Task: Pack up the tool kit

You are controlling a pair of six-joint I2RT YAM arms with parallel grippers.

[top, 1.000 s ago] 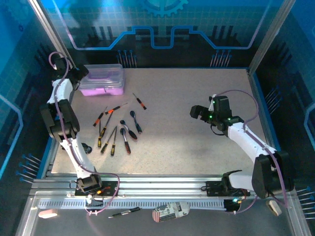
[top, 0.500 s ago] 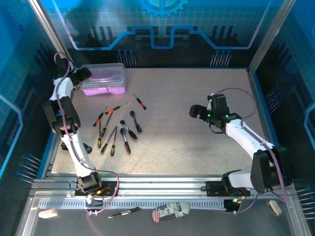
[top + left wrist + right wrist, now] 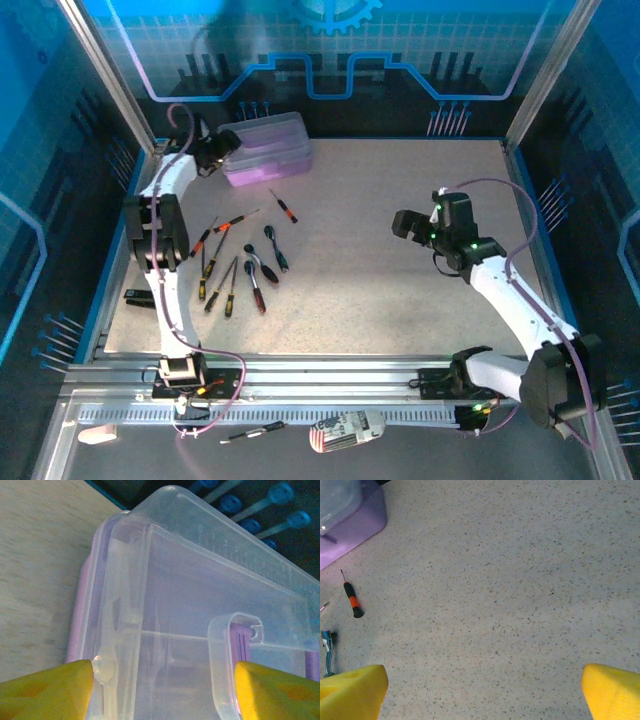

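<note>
- Speckled grey desk (image 3: 400, 300) is sitting inside a blue-lit enclosure, and both arms are reaching over it from the 6 o'clock edge.
- The left gripper (image 3: 165, 690) is hovering at the tool kit (image 3: 200, 630) with its jaws spread wide. Its yellow fingertips (image 3: 45, 685) are flanking a stretch of the clear lid, and I cannot tell whether they are pressing on it.
- The tool kit is resting at 11 o'clock on the desk, skewed to the edges, with the lid apparently lying shut over the purple base.
- The step in hand is probably getting the box placed and opened. Doing that well means keeping the base flat on the desk and working at the clasp beside the handle. The box also needs bracing, so that it is not sliding toward the back wall at 12 o'clock.
- The right gripper (image 3: 485, 690) is hanging over bare desk at 3 o'clock, jaws released and carrying nothing. It looks free to steady the box or fetch tools.
- The screwdrivers (image 3: 235, 262) are lying loose at 9 o'clock, none of them packed yet.
- A lone screwdriver (image 3: 285, 205) is lying near the box's 5 o'clock corner, where a sliding box could be sweeping it along.
- The left arm's own links are passing beside the cluster, crowding any reach from that side.
- Another screwdriver (image 3: 255, 432) and a crumpled packet (image 3: 345, 430) are lying on the dark grey surface beyond the metal rail at the 6 o'clock edge.
</note>
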